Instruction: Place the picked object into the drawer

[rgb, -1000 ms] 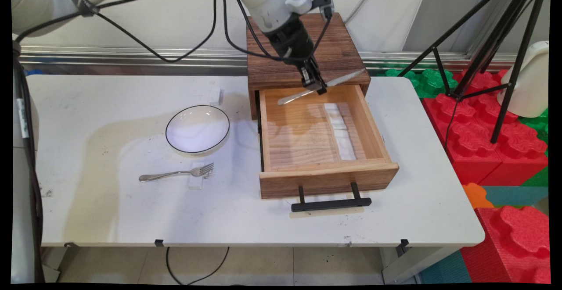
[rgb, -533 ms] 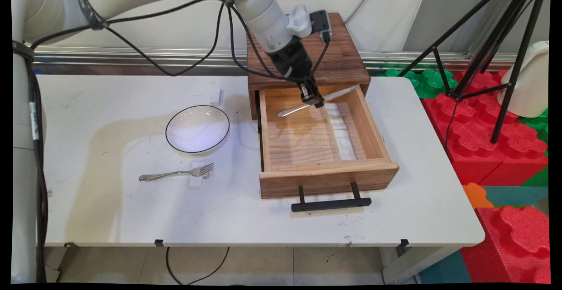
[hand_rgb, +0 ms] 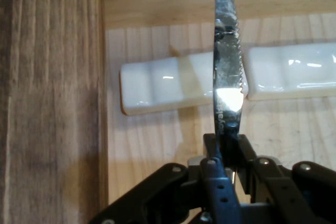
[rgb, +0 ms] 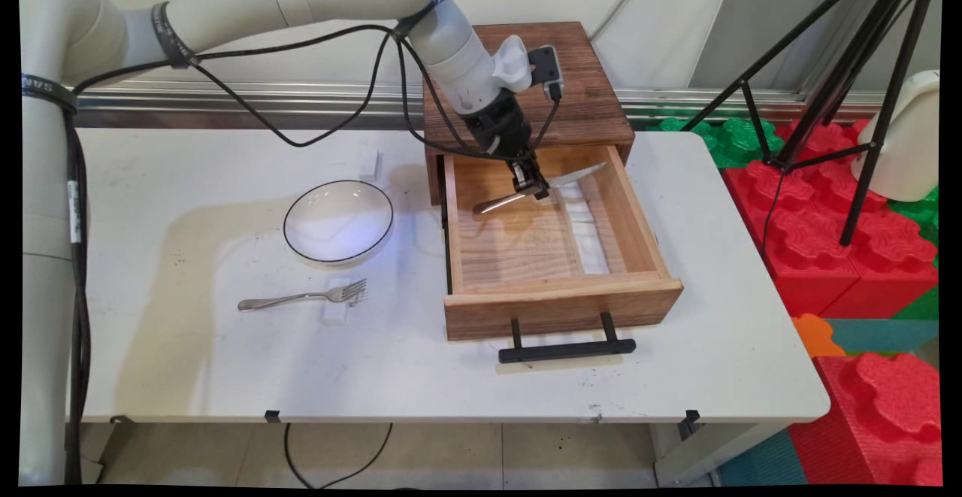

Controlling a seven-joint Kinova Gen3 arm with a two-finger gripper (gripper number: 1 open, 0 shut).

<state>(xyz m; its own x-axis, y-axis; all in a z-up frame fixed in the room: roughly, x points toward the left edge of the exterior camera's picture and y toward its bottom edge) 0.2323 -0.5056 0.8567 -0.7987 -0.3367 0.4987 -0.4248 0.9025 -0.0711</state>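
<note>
The gripper (rgb: 532,189) has its fingers closed tight on a serrated table knife (rgb: 539,187), pinching it near the join of handle and blade, so that the handle sticks out toward the picture's left and the blade toward the right in the main view. The knife hangs over the rear part of the open wooden drawer (rgb: 549,298), low between its side walls but, as far as the main view shows, not lying on the drawer floor. In the hand view the blade (hand_rgb: 228,66) runs straight up from the closed fingers (hand_rgb: 216,182), its toothed edge facing right, and crosses above the gap between two white rests (hand_rgb: 157,85) that lie in a line on the drawer floor beside its pale side wall. Judged from how things lie, the knife is lifted and brought above the drawer, and what is left appears to be lowering it onto the floor or the white pieces and letting go; the drawer stands pulled out, its black handle (rgb: 567,348) toward the table's near edge. The cabinet (rgb: 579,98) sits behind it. On the white table (rgb: 188,377) to the left, well apart from the drawer, a black-rimmed bowl (rgb: 338,220) stands, and a fork (rgb: 304,298) lies nearer the camera with its tines resting on a small white block (rgb: 335,314).
</note>
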